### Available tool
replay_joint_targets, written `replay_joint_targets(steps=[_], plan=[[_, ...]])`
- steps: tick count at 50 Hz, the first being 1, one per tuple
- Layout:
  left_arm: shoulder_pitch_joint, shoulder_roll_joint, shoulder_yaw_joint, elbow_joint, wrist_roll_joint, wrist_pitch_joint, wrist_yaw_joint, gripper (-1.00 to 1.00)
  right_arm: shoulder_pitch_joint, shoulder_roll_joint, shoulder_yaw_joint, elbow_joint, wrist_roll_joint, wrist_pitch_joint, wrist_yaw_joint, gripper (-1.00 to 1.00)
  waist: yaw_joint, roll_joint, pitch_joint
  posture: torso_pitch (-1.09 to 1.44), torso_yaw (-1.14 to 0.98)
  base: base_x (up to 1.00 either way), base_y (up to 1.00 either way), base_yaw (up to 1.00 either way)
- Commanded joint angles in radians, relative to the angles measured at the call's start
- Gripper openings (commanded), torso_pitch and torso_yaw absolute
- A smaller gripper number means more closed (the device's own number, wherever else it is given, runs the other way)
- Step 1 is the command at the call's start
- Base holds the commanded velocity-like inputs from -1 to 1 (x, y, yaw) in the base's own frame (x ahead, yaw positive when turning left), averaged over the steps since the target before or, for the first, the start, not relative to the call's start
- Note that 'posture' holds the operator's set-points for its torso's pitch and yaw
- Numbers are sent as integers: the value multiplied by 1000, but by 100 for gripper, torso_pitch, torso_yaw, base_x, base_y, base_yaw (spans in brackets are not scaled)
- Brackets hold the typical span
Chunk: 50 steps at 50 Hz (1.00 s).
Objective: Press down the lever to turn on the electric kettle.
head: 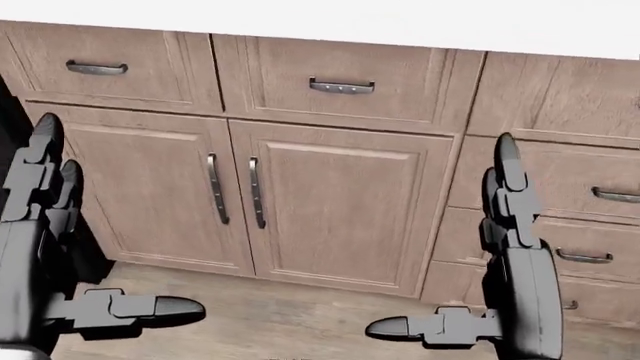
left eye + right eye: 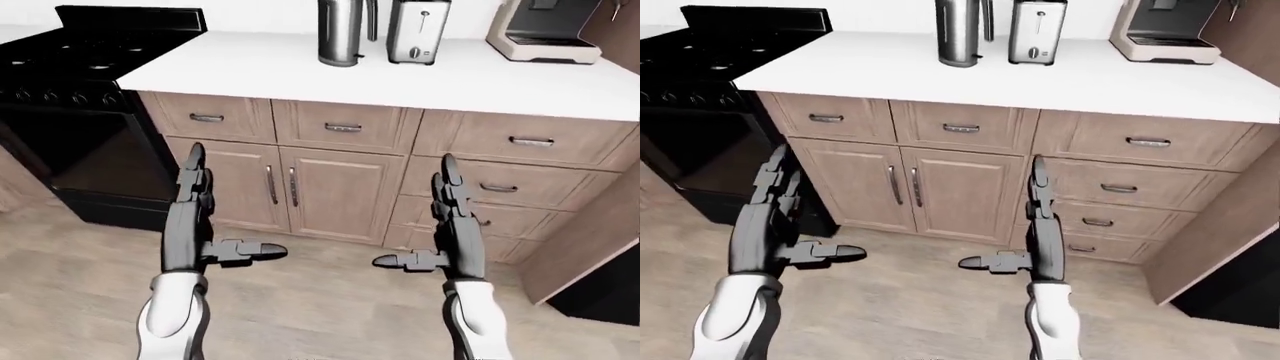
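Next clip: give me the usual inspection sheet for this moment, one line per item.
Surface: white counter over wooden cabinets.
Job's things: steel kettle upright at the counter's top edge; its lever not discernible.
Clutter: toaster beside the kettle, coffee machine further right.
Grippers: left hand and right hand open, empty, low before the cabinets.
Cables: nothing seen.
Surroundings: black stove at left, wood floor.

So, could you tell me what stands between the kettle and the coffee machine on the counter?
In the left-eye view, only a toaster stands between the kettle and the coffee machine.
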Motion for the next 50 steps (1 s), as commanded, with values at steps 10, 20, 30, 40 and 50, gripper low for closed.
replay_joint_targets(steps=[10, 20, 30, 40, 50], plan=[[-17, -1, -10, -43, -3, -39, -5, 100, -24, -5, -14, -41, -11, -32, -21, 100, -7, -64, -2, 0, 0, 0, 2, 10], [-18, -1, -11, -41, -3, -42, -4, 100, -24, -6, -11, -50, -1, -41, -10, 100, -28, -31, -28, 0, 0, 0, 0, 0], [-21, 0, -9, -43, -5, -42, -3, 100, -19, -6, -8, -55, -7, -54, -8, 100, -28, -30, -53, 0, 0, 3, 0, 0], [-22, 0, -12, -54, -1, -32, -6, 100, -18, -6, -9, -58, -8, -61, -5, 100, -31, -39, -4, 0, 0, 15, 0, 0], [-22, -1, -10, -51, -3, -32, -5, 100, -19, -6, -9, -56, -11, -63, -6, 100, -19, 11, 0, 0, 0, 15, 0, 0]])
